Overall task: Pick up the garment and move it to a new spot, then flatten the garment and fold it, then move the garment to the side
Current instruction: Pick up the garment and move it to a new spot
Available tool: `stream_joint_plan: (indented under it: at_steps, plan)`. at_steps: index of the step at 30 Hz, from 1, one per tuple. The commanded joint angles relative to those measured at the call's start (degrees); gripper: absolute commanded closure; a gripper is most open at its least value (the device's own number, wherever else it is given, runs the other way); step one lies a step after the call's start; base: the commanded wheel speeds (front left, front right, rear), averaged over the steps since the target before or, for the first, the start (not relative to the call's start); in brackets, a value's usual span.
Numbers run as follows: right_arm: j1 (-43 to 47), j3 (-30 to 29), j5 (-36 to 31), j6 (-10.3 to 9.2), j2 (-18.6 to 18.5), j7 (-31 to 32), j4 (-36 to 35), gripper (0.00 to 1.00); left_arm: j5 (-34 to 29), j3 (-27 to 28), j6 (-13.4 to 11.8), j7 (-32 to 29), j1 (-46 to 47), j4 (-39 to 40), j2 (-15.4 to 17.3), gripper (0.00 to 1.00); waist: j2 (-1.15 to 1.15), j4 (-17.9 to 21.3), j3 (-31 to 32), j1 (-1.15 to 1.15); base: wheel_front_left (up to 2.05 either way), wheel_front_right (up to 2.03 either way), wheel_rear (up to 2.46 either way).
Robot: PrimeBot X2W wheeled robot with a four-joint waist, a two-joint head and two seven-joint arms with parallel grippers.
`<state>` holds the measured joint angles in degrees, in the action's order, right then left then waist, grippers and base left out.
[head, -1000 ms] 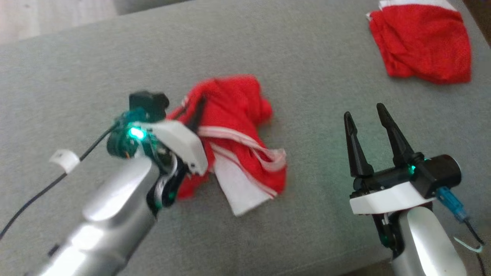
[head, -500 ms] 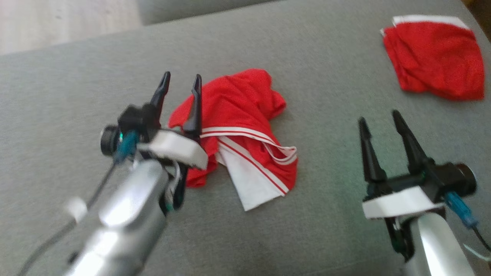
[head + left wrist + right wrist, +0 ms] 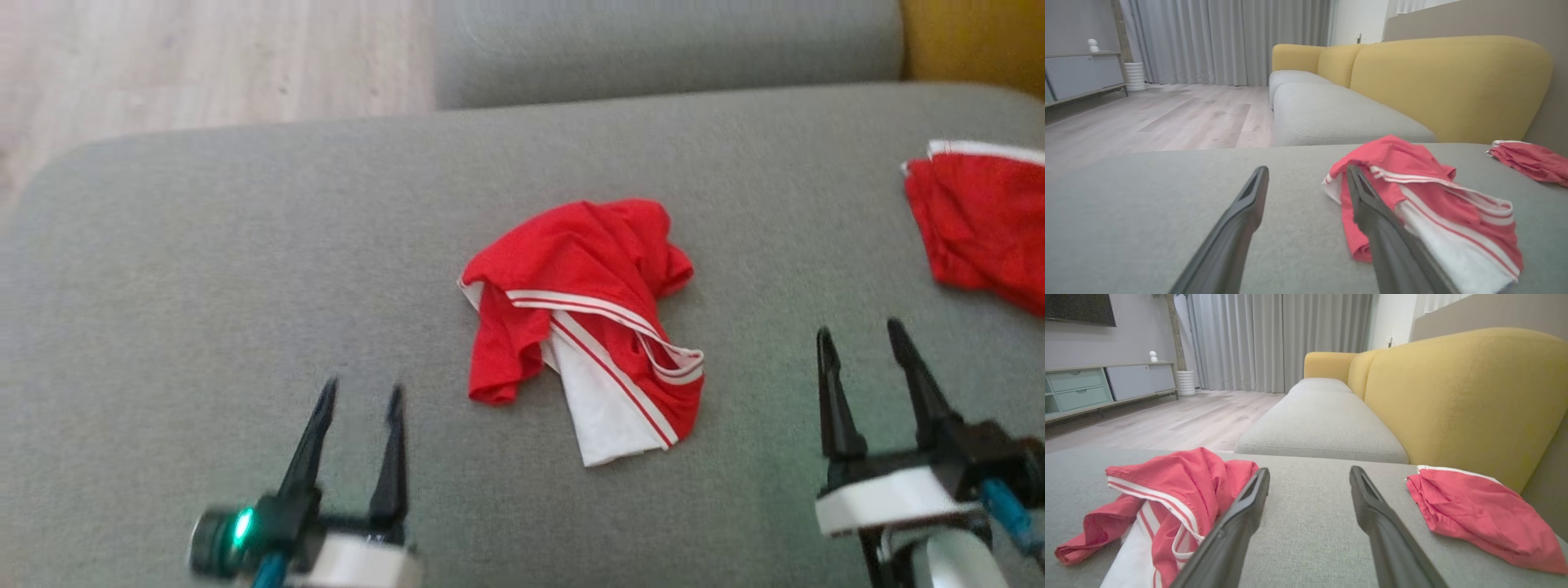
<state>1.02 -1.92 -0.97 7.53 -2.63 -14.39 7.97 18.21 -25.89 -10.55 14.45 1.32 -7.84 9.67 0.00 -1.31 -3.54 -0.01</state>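
The garment, red with white stripes and a white panel, lies crumpled in a heap on the grey sofa seat. It also lies right of my fingers in the left wrist view, garment, and left of them in the right wrist view, garment. My left gripper stands open at the lower left, well clear of the cloth, nothing between its fingers. Over at the lower right my right gripper is open and holds nothing, to the right of the heap.
A second red garment lies folded at the seat's right edge, near the yellow backrest. Another grey seat cushion continues beyond. Wooden floor lies past the seat's far left edge.
My left gripper let go of the garment, opened and drew back toward the lower left. The garment stays heaped on the seat. The head camera tilted, shifting the whole picture down.
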Motion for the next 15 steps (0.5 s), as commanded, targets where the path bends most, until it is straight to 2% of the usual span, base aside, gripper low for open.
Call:
stream_joint_plan:
  at_steps: [1,7,15]
  plan:
    - [0.3,1.2,0.2,-0.04,-0.2,-0.6,-1.3,0.0,-0.9,3.2,0.0,0.5,-0.5,1.9,-0.5,0.0,0.0,-1.4,1.8,0.01,0.0,0.0,0.0]
    - [3.0,1.8,2.3,-0.04,-0.2,-0.6,1.1,0.0,-4.4,11.6,1.8,0.5,-9.0,2.9,-1.9,0.0,0.0,-2.4,3.6,0.01,0.0,0.0,0.0]
    - [2.7,4.5,3.7,-0.04,-0.2,-0.6,3.3,0.0,-7.6,17.9,6.0,0.5,-10.8,3.3,-4.4,0.0,0.0,-3.1,2.7,0.01,0.0,0.0,0.0]
